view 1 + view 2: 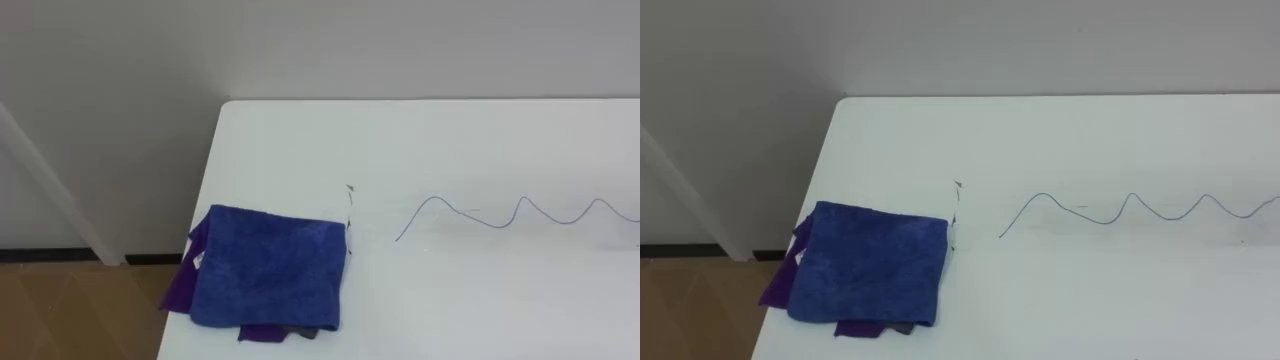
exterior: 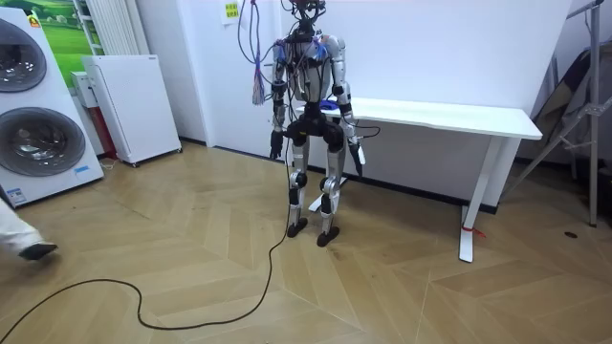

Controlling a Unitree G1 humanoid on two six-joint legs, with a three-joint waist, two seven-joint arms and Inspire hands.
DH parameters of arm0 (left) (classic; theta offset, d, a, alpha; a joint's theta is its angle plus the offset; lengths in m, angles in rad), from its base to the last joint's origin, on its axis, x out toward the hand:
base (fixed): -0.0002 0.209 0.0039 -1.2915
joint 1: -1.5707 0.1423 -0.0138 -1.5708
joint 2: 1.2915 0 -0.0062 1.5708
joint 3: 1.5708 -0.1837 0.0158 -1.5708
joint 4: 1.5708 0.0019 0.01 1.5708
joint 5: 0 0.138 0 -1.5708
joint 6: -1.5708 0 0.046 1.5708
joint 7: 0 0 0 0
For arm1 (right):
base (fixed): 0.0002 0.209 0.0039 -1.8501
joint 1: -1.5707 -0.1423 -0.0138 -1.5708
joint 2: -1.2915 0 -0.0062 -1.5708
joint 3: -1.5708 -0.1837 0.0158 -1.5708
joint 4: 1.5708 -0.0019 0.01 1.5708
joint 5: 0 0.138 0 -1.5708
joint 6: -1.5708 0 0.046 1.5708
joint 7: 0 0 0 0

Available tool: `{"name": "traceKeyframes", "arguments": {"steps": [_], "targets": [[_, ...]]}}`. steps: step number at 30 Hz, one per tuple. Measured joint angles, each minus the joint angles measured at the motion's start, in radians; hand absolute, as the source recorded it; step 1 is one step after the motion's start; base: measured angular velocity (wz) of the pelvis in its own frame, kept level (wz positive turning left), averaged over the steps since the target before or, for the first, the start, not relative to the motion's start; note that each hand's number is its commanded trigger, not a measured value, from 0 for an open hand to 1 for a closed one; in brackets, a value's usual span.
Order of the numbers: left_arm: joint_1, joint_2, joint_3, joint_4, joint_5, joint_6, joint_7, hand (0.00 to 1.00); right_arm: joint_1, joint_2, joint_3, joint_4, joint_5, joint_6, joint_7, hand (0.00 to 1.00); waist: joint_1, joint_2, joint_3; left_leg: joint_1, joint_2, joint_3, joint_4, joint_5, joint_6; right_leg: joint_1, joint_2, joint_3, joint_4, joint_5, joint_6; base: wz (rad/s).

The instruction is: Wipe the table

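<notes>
A folded blue cloth (image 1: 270, 265) lies at the left front corner of the white table (image 1: 450, 140), on top of a purple cloth (image 1: 180, 285) that hangs over the left edge. A thin wavy pen line (image 1: 520, 212) runs across the tabletop to the right of the cloths, and a short dashed mark (image 1: 350, 215) sits just beside them. In the room view I stand upright at the table's left end, facing it. Both arms hang at my sides, the left hand (image 2: 274, 150) and the right hand (image 2: 358, 158) below the tabletop and away from the cloths.
A grey wall runs right behind the table. In the room view, washing machines (image 2: 33, 105) and a white cabinet (image 2: 134, 105) stand at the left. A folded metal stand (image 2: 574, 105) leans at the right. A person's foot (image 2: 24, 247) shows at the far left.
</notes>
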Motion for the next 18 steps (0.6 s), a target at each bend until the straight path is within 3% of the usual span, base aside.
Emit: {"name": "traceKeyframes", "arguments": {"steps": [13,18], "targets": [[-0.003,-0.001,-0.016,0.005,-0.031,-0.003,-0.066,0.00,-0.011,-0.001,-0.002,0.001,0.005,-0.001,0.063,0.00,0.002,-0.004,0.0017,-0.013,-0.001,-0.022,0.009,0.000,0.000,0.007,-0.003,-0.025,-0.006,-0.001,0.001,0.05],[-0.003,-0.001,-0.017,0.019,-0.039,0.006,-0.072,0.00,-0.016,-0.001,-0.002,0.001,0.110,0.005,0.064,0.00,0.004,-0.004,0.0028,-0.014,-0.001,-0.018,0.002,0.000,0.000,0.003,-0.002,-0.022,-0.005,-0.001,0.001,-0.03]]}}
